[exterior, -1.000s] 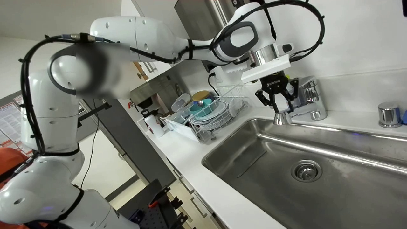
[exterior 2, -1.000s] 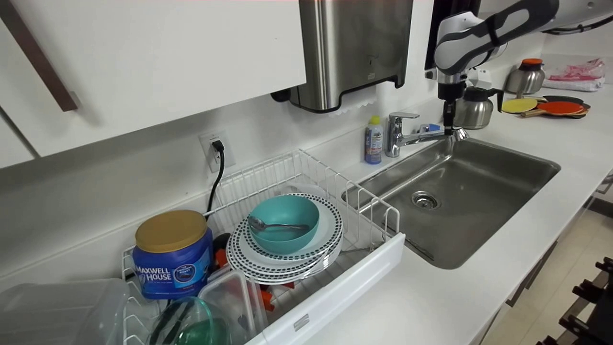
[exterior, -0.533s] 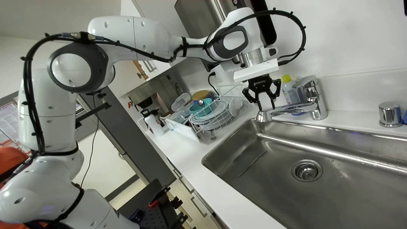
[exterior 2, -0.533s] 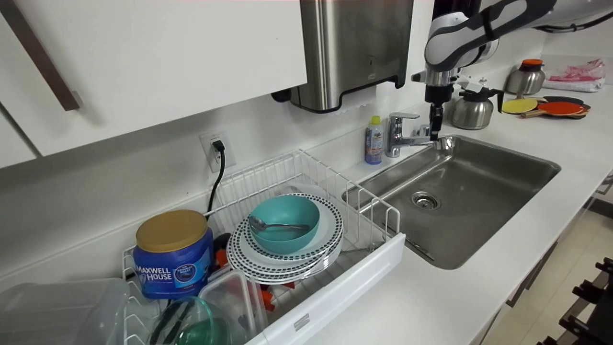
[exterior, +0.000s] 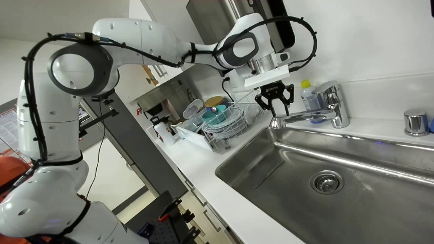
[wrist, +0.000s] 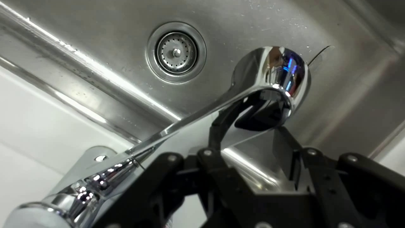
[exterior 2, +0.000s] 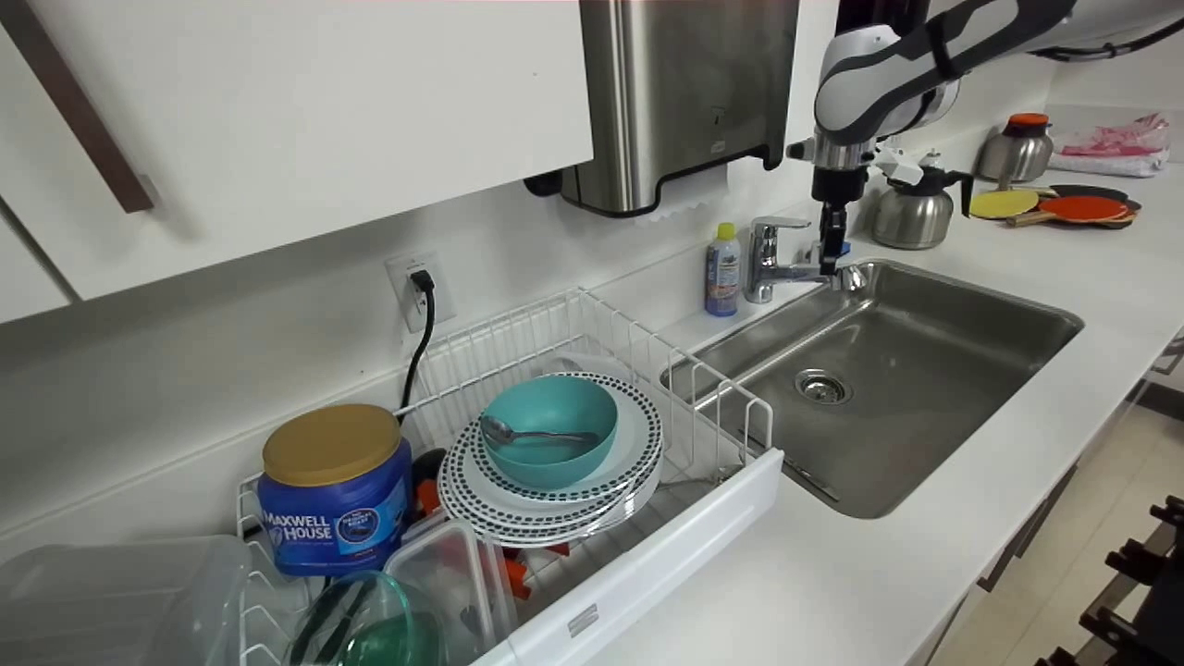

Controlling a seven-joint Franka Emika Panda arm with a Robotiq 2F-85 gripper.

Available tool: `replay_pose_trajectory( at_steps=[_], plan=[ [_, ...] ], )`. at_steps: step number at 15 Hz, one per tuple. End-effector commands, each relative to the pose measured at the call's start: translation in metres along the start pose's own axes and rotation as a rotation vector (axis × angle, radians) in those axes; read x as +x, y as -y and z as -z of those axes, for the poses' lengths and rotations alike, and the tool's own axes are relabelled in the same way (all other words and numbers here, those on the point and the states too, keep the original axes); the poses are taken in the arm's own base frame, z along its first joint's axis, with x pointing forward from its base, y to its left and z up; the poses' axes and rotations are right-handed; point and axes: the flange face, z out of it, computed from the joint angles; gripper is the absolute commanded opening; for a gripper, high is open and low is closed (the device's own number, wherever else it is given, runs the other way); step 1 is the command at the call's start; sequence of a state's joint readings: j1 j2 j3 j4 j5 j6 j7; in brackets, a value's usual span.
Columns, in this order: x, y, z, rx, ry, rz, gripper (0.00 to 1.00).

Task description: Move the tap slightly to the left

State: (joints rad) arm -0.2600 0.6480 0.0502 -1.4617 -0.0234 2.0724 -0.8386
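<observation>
Kitchen, per steel sink (exterior 2: 925, 370) below the jaws, loaded dish rack (exterior 2: 647, 569) to their side and Maxwell House tub (exterior 2: 326, 518) farther off; home or office undetermined.

One robot arm (exterior: 162, 42), one gripper (exterior: 280, 114), one tap (exterior: 312, 116). One sink (exterior 2: 897, 370), one drain (exterior: 327, 182), one chrome knob (exterior: 415, 122), one paper dispenser (exterior 2: 689, 102). One yellow-capped bottle (exterior 2: 721, 275), one dish rack (exterior 2: 647, 559), one turquoise bowl (exterior 2: 555, 467), one spoon (exterior 2: 546, 437), one coffee tub (exterior 2: 333, 504). Two steel jugs (exterior 2: 911, 222). Three-plus plates (exterior 2: 637, 435), three-plus paddles (exterior 2: 1084, 207), exact number hidden.

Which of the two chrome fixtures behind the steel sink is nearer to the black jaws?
The chrome tap with the slim spout, which reaches the jaws; the squat, spoutless chrome cylinder stands farther away.
</observation>
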Motion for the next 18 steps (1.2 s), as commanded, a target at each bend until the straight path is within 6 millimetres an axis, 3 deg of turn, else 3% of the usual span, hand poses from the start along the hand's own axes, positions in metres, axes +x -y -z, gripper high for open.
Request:
replay_pose_trajectory(
  at_steps=[1, 5, 12, 18],
  plan=[
    [-0.020, 0.011, 0.008, 0.002, -0.023, 0.011, 0.74],
    [-0.051, 0.019, 0.029, -0.016, -0.043, 0.007, 0.99],
    [-0.113, 0.051, 0.082, -0.053, -0.056, 0.088, 1.00],
    [-0.144, 0.072, 0.101, -0.062, -0.082, 0.128, 1.00]
  ],
)
